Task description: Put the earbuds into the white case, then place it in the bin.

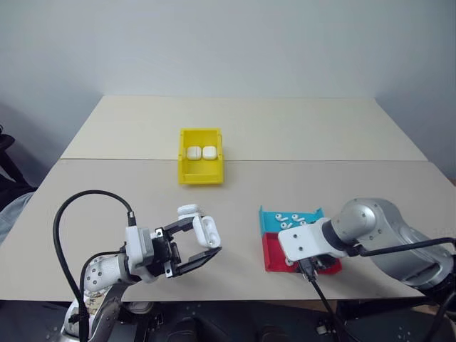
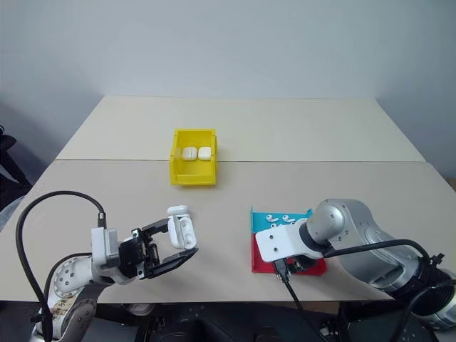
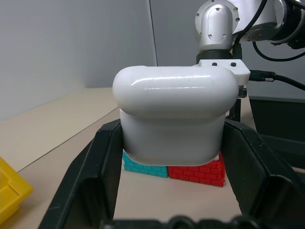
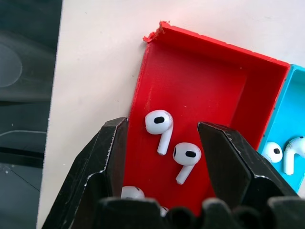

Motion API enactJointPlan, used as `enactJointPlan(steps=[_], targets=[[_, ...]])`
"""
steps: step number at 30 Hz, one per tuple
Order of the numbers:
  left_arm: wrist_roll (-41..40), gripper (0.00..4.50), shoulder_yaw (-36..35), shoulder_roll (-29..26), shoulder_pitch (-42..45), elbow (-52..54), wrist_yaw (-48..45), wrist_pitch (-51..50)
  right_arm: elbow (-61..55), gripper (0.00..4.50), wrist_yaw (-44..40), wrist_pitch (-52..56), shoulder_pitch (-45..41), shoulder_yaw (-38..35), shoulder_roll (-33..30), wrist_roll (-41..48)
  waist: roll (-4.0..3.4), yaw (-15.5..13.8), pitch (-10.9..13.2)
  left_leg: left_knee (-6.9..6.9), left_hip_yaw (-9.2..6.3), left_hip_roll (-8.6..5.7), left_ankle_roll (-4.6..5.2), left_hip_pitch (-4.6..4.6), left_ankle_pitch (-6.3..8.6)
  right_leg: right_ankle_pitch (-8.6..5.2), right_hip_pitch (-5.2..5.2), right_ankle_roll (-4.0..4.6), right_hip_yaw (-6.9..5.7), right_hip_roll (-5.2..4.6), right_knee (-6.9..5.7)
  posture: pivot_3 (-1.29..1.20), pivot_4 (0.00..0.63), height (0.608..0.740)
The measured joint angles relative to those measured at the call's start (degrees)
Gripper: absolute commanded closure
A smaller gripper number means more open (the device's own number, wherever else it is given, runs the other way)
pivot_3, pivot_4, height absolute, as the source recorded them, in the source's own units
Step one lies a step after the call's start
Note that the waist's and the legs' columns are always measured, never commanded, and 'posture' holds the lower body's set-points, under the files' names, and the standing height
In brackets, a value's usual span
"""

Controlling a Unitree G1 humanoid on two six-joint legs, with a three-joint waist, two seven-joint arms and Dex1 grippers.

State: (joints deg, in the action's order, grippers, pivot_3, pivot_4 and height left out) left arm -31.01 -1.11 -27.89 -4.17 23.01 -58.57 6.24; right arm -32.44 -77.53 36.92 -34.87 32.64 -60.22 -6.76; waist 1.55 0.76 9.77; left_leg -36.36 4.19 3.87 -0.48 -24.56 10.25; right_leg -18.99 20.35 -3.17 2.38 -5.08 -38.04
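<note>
My left gripper [image 1: 206,237] is shut on a white case [image 1: 206,231], held above the table's near left with its lid [image 1: 189,210] flipped open. From the left wrist the case [image 3: 174,114] sits squeezed between both black fingers [image 3: 90,181]. My right gripper [image 4: 163,125] points down, open, over the red tray [image 4: 190,81]. Two earbuds [image 4: 159,123] lie loose on the tray floor between its fingertips, touching neither. The yellow bin [image 1: 200,174] stands mid-table, beyond the left gripper, with two shut white cases [image 1: 194,152] inside.
A blue tray [image 1: 288,217] adjoins the red tray [image 1: 274,253] on its far side and holds several more earbuds [image 4: 274,151]. Both trays sit near the table's front edge at the right. A seam crosses the beige table [image 1: 249,121] beneath the bin.
</note>
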Motion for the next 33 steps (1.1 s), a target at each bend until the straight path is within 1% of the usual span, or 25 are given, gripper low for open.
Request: enactJointPlan(steps=[7,10,12,15,33], targets=[[0.5,1.73,0.0,0.0,-0.7,0.3,1.0,-0.1,1.4,1.69,-1.2,-0.7,-0.2,0.4,1.3,-1.6,0.0,0.0,0.0,0.0,-0.01,0.0,0.0,0.0,0.0,0.0,0.0,0.0,0.0,0.01,0.0,0.0,0.15,0.74],[0.7,1.73,0.0,0.0,-1.0,0.7,1.7,-0.1,1.7,2.28,-1.3,-1.6,-0.1,0.4,1.4,-2.4,0.0,0.0,0.0,0.01,-0.01,0.0,0.0,0.0,0.0,0.0,0.0,0.0,-0.01,0.0,0.0,0.0,0.15,0.74],[0.7,1.73,0.1,-0.1,-1.3,1.2,2.0,-0.5,1.9,2.95,-1.7,-2.2,-0.1,0.5,1.4,-2.9,0.0,0.0,0.0,0.01,-0.01,0.0,0.0,0.0,0.0,0.0,0.0,0.0,-0.01,0.0,0.0,0.0,0.15,0.74],[0.6,1.73,0.1,-1.9,-2.6,2.7,2.6,-2.6,2.1,2.95,-2.1,-2.8,0.0,0.5,1.4,-3.6,0.0,0.1,0.0,0.01,-0.01,0.01,0.0,0.01,0.0,0.0,0.0,0.0,0.0,0.01,0.0,0.0,0.15,0.74],[1.7,1.73,0.1,-2.1,-2.6,3.3,3.4,-3.6,3.9,2.95,-2.4,-5.5,1.5,0.7,3.5,-6.5,0.0,0.1,0.0,0.01,-0.01,0.02,0.0,0.01,0.0,0.0,0.0,0.0,-0.01,0.02,0.01,0.0,0.15,0.74]])
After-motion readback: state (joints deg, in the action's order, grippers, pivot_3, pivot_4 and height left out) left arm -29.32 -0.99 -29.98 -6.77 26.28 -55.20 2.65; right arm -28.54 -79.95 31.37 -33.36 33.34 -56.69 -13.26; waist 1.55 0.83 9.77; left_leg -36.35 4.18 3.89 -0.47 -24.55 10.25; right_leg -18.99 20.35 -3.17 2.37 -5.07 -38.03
